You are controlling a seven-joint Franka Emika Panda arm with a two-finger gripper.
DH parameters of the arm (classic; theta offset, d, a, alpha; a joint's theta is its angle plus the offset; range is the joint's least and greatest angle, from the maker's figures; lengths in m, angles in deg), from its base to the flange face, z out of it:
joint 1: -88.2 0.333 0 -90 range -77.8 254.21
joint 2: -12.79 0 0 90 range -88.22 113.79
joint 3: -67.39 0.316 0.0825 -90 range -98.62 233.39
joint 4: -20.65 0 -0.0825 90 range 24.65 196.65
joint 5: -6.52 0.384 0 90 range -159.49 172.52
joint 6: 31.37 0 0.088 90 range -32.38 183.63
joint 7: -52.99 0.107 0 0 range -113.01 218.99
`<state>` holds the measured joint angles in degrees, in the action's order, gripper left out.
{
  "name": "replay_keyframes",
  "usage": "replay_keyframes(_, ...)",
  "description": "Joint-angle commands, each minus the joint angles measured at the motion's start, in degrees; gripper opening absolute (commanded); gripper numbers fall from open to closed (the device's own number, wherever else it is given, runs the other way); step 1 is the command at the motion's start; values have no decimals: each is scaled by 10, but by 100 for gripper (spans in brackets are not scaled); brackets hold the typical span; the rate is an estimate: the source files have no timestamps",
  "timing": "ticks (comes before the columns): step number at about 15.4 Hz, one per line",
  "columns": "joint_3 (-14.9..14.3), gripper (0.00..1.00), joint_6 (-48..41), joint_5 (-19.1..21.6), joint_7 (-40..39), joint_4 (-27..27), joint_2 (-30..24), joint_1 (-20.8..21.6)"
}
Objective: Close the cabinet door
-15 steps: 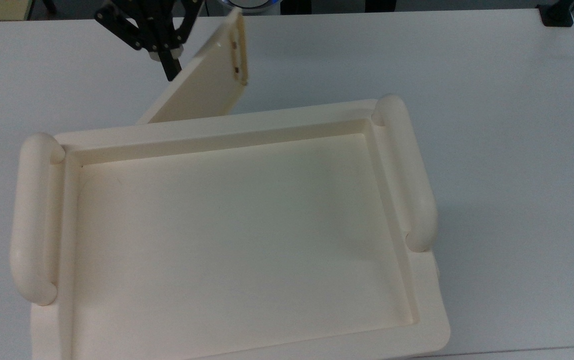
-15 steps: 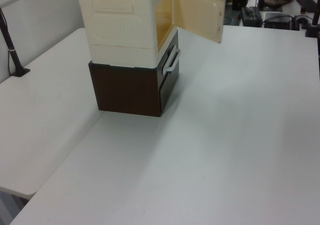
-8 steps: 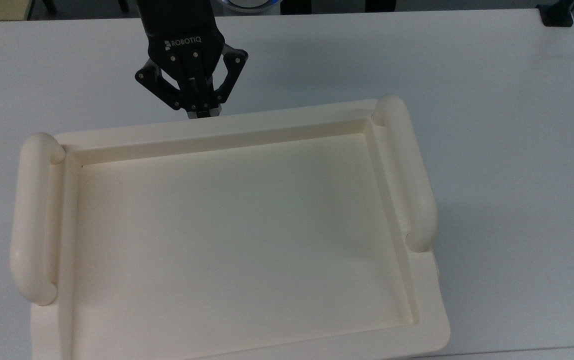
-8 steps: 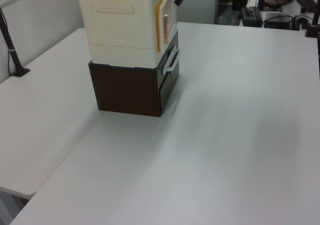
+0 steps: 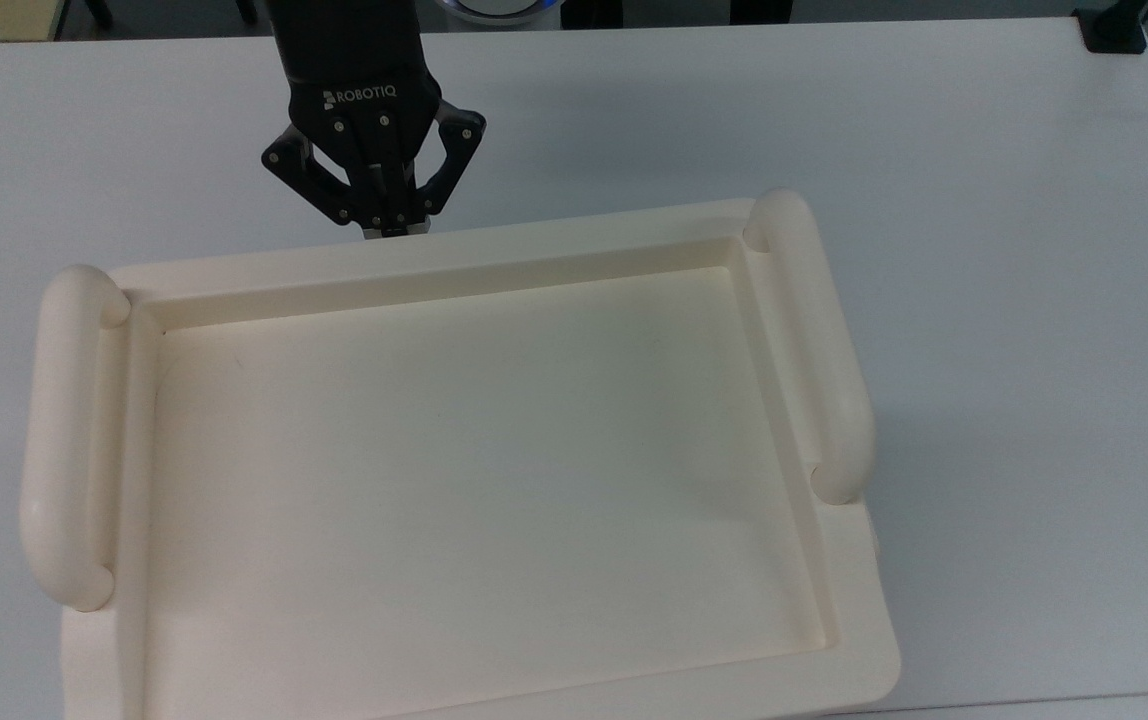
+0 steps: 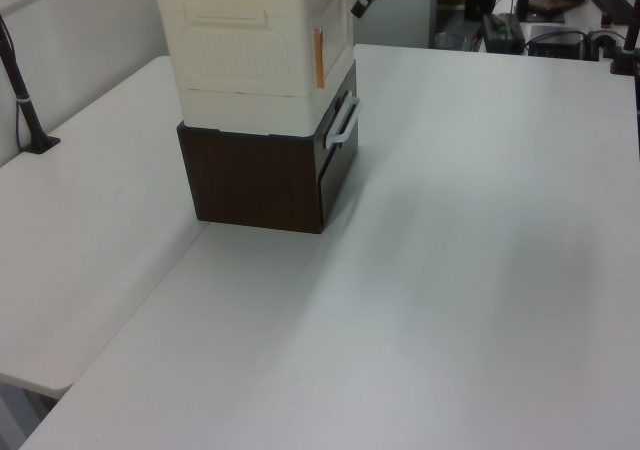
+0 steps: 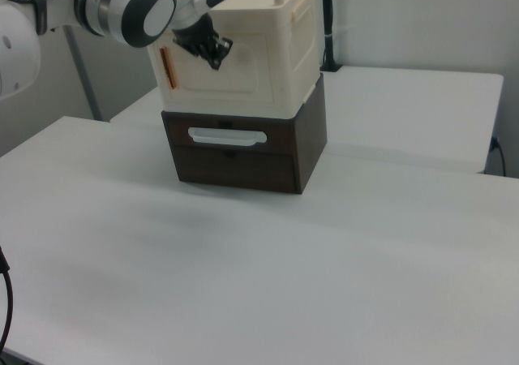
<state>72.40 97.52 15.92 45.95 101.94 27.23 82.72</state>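
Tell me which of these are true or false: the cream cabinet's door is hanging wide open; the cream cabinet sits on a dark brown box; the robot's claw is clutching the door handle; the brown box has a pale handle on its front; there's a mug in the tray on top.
1. The door hangs wide open: false. The cabinet door lies flush with the front of the cabinet.
2. The cabinet sits on a dark brown box: true. The brown drawer unit is directly beneath it.
3. The claw clutches the door handle: false. The gripper is by the door's face, shut on nothing, away from the copper handle.
4. The brown box has a pale handle: true. The pale handle runs across its front.
5. A mug is in the top tray: false. The recessed top holds nothing.
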Motion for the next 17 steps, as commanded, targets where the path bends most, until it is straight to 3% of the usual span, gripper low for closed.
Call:
replay_keyframes(1,-4,2,-78,-62,13,26,-17,4)
replay_keyframes(4,-8,3,-149,-79,15,44,-37,2)
replay_keyframes(8,-7,5,-278,-135,16,69,-75,0)
replay_keyframes(14,-8,24,-363,-139,60,75,-101,16)
replay_keyframes(17,-45,30,-360,-139,63,101,-126,60)
